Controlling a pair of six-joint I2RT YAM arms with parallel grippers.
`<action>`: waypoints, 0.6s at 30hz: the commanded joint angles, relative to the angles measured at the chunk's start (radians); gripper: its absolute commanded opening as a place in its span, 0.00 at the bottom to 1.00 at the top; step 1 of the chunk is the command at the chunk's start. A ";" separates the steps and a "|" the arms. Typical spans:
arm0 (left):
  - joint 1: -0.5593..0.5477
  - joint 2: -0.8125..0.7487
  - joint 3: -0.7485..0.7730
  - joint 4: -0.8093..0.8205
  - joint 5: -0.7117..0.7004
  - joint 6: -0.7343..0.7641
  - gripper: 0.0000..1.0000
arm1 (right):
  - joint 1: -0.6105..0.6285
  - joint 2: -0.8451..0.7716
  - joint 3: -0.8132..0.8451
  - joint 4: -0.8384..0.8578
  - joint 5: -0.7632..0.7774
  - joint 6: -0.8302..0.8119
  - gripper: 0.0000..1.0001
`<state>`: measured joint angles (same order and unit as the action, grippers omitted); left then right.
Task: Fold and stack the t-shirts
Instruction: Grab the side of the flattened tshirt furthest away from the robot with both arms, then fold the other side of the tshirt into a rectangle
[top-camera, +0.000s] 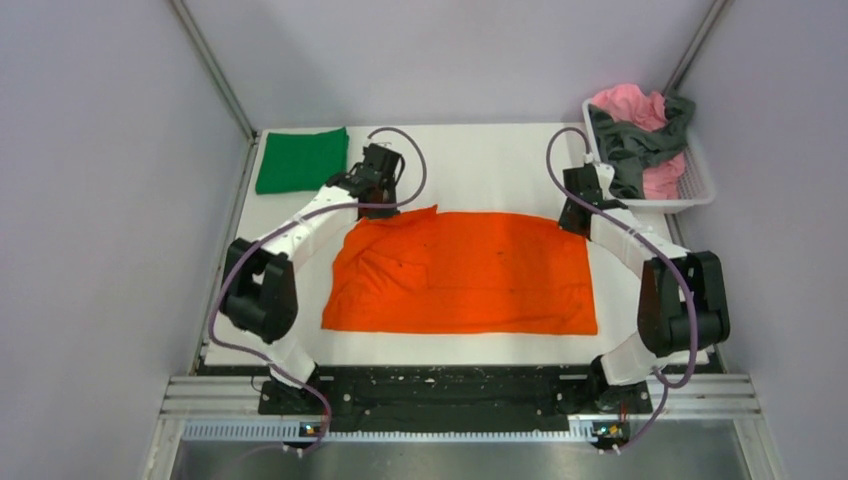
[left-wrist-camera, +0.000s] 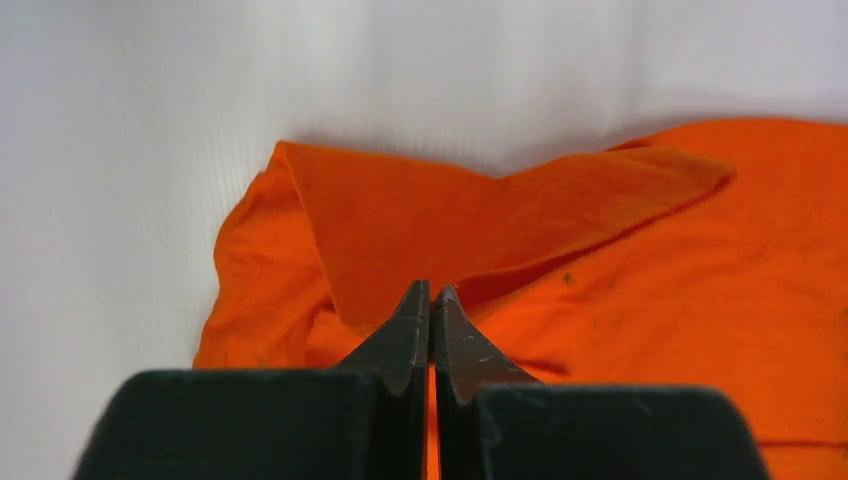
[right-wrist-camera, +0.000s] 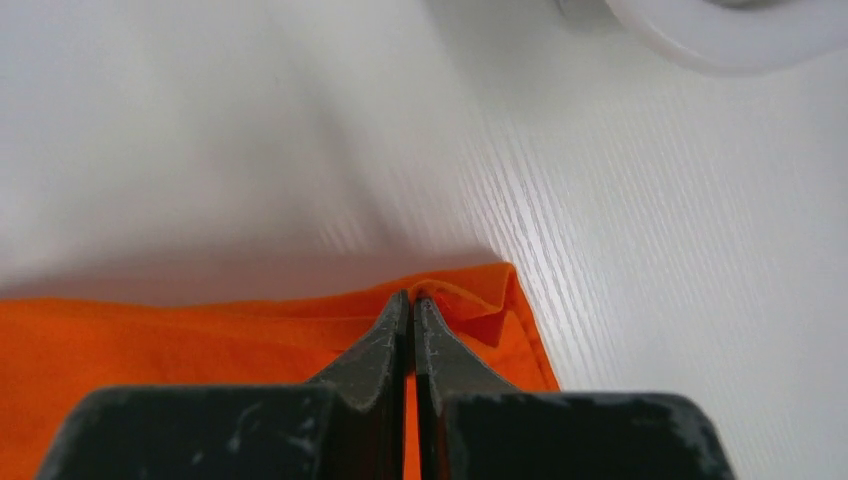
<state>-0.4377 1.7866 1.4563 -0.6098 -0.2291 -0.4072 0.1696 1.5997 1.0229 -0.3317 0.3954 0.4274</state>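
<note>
A bright orange t-shirt (top-camera: 470, 275) lies spread flat across the middle of the white table. My left gripper (top-camera: 388, 203) is shut at its far left corner. In the left wrist view a raised flap of the orange t-shirt (left-wrist-camera: 450, 210) runs into the closed fingertips (left-wrist-camera: 431, 292). My right gripper (top-camera: 572, 222) is shut on the far right corner. In the right wrist view the orange cloth (right-wrist-camera: 480, 300) puckers at the tips (right-wrist-camera: 411, 297). A green t-shirt (top-camera: 302, 160) lies folded at the back left. Pink (top-camera: 630, 105) and dark grey (top-camera: 625, 150) t-shirts lie bunched in the basket.
A white plastic basket (top-camera: 700, 185) stands at the back right corner, close behind my right gripper; its rim shows in the right wrist view (right-wrist-camera: 720, 30). Grey walls close in the table on three sides. Bare white table (top-camera: 480, 165) lies behind the orange shirt.
</note>
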 joint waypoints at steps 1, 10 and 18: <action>-0.022 -0.210 -0.150 0.087 -0.015 -0.027 0.00 | 0.012 -0.122 -0.078 0.017 -0.038 -0.023 0.00; -0.041 -0.517 -0.410 0.044 -0.026 -0.118 0.00 | 0.012 -0.272 -0.135 -0.051 -0.001 -0.048 0.00; -0.055 -0.708 -0.572 0.002 0.005 -0.248 0.00 | 0.013 -0.306 -0.128 -0.083 0.004 -0.055 0.00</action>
<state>-0.4831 1.1564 0.9466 -0.5980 -0.2367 -0.5640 0.1722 1.3304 0.8841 -0.3943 0.3779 0.3889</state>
